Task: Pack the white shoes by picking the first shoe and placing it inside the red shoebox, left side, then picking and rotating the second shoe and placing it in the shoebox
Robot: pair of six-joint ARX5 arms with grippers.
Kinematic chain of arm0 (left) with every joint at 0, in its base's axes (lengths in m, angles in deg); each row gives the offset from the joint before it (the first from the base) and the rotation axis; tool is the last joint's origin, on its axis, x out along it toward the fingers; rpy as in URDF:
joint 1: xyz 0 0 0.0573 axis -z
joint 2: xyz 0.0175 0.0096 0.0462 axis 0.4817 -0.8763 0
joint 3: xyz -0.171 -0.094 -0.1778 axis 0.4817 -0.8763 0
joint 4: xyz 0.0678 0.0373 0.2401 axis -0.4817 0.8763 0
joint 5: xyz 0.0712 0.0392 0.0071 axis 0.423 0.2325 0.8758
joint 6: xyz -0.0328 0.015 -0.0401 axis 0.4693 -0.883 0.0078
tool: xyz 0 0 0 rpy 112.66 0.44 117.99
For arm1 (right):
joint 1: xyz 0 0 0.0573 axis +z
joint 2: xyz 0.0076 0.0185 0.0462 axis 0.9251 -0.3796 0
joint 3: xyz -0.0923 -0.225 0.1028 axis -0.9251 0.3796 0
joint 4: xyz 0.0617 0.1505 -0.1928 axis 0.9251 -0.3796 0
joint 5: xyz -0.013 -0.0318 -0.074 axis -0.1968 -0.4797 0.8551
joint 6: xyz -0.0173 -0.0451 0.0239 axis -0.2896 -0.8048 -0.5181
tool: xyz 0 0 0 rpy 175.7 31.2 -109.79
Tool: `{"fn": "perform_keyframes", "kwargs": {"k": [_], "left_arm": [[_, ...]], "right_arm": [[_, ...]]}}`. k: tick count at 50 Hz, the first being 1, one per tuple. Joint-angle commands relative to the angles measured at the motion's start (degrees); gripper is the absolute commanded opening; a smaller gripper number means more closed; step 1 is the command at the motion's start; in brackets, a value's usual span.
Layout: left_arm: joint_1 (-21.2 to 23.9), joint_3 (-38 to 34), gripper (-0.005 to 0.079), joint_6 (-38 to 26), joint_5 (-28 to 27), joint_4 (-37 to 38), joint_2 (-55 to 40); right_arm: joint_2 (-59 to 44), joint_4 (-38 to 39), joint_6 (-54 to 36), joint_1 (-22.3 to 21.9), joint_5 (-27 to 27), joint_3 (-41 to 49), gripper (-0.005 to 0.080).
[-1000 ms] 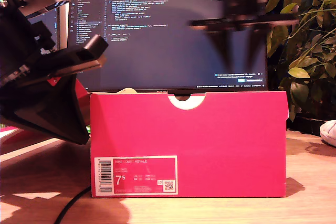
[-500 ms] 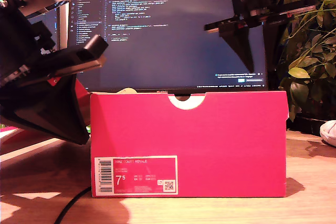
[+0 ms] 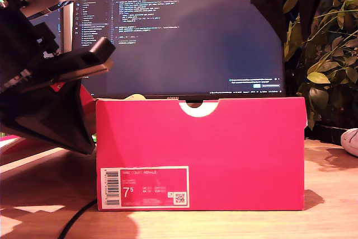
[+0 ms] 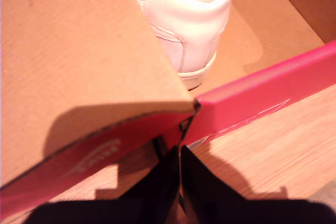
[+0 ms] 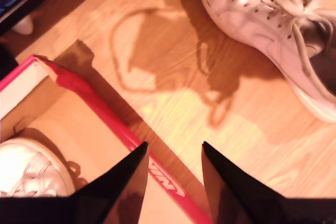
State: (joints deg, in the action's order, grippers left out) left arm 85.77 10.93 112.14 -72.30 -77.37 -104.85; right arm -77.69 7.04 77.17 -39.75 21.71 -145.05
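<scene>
A: Second wrist view first. Loose shoe (image 5: 273, 30) lies on the wooden table (image 5: 173, 93), outside the red shoebox (image 5: 105, 114), well apart from my second gripper (image 5: 173, 153). It sits ahead of the fingertips and off to one side, across bare wood.

B: Long axis?

A: Slanted relative to the jaw line, not square to it. Laces up, sole down. One end runs out of frame, so toe versus heel I won't call. My guess: the wrist has to turn before closing on it.

B: Claw state?

A: Second one spread wide, nothing between the fingers; it hangs over the box wall. My first gripper (image 4: 179, 156) has its fingers pressed together right at the box corner. Whether cardboard is pinched there, cannot tell.

B: Nearer arm?

A: The second, as a judgement. First wrist view shows only the box and the packed shoe (image 4: 189, 19).

B: Counts.

A: Two white shoes: one inside the box, its heel standing on the cardboard floor; one outside. One box. Two grippers.

B: Exterior view?

A: Box (image 3: 201, 149) centred, label side facing the camera. A sliver of white shoe (image 3: 351, 141) at the exterior view's right edge, on the table (image 3: 330, 194). Monitor (image 3: 179, 37) behind, plant (image 3: 324, 54) at that view's right.
</scene>
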Motion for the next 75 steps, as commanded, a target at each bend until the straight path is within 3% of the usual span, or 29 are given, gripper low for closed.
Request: {"fn": "perform_keyframes", "kwargs": {"k": [1,19,29,44,75], "left_arm": [[0.0,-0.1,-0.0019,-0.3,0.2,-0.3,-0.5],[0.0,-0.1,-0.0019,-0.2,0.2,-0.3,-0.5],[0.0,-0.1,-0.0019,-0.2,0.2,-0.3,-0.5],[0.0,-0.1,-0.0019,-0.2,0.2,-0.4,-0.5],[0.0,-0.1,-0.0019,-0.2,0.2,-0.4,-0.5]], "right_arm": [[-0.3,-0.2,0.4,-1.1,-1.0,0.9,0.0333],[-0.2,-0.3,0.5,-6.0,-3.9,1.5,0.0500],[-0.2,-0.3,1.8,-8.9,-9.5,1.5,0.0560],[-0.2,-0.3,-1.2,-9.6,-12.2,1.5,0.0560],[1.6,-0.3,-0.5,-9.2,-11.5,1.5,0.0559]]}}
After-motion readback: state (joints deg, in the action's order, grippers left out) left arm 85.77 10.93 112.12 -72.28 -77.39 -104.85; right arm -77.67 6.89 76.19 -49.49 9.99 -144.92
